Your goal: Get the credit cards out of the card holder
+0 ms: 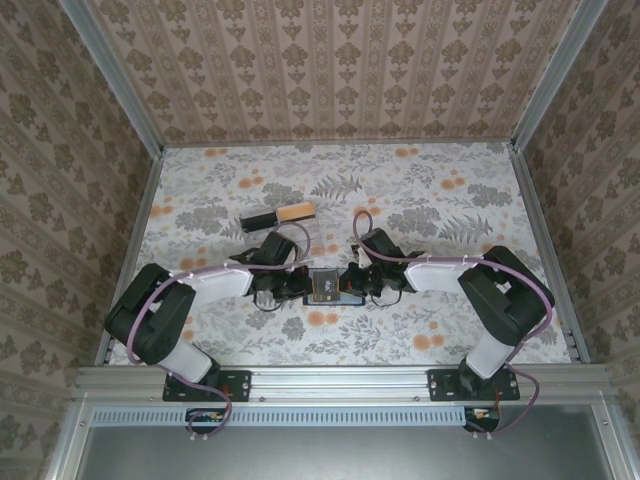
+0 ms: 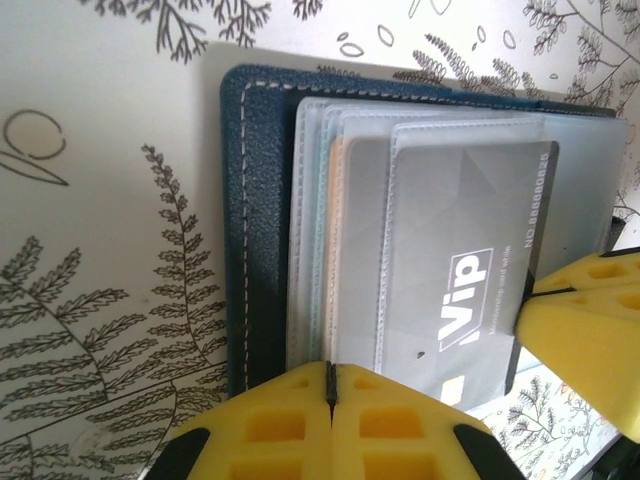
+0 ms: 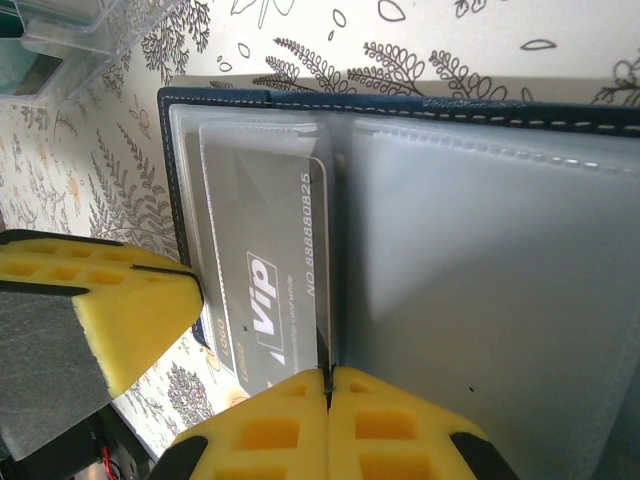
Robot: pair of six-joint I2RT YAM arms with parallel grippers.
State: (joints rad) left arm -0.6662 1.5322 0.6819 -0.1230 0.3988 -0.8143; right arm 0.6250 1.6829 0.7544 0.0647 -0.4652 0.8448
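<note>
Closest to my left wrist camera, the left gripper (image 2: pixel 330 388) has its two yellow pads pressed together at the near edge of the card holder (image 2: pixel 255 220). I cannot tell if a sleeve edge is caught in the seam between them. The right gripper (image 3: pixel 328 388) is likewise pressed together, its seam meeting the card holder at the fold, and what it pinches, if anything, is hidden by its own pads. From above I count two arms converging on the one card holder, which lies open and flat on the counter (image 2: pixel 100 150) midway between them, partly covered by the grippers. It is navy with pale stitching, and several frosted sleeves overlap in steps on its inner face; I cannot count them exactly because the edges blur together. I make out two credit cards. One is the Vip card (image 2: pixel 470 290), which sits in the front sleeve and looks grey through the plastic, with its lower corner cut off behind the pads. The other is the tan card (image 2: pixel 337 250), showing as a thin strip behind it. Farther out, a clear tray (image 3: pixel 80 40) is cropped at the corner of the right wrist view, its contents unreadable. Beyond that, in the overhead view, a dark piece (image 1: pixel 262 221) and a tan piece (image 1: pixel 297 211) lie end to end, too small to identify.
</note>
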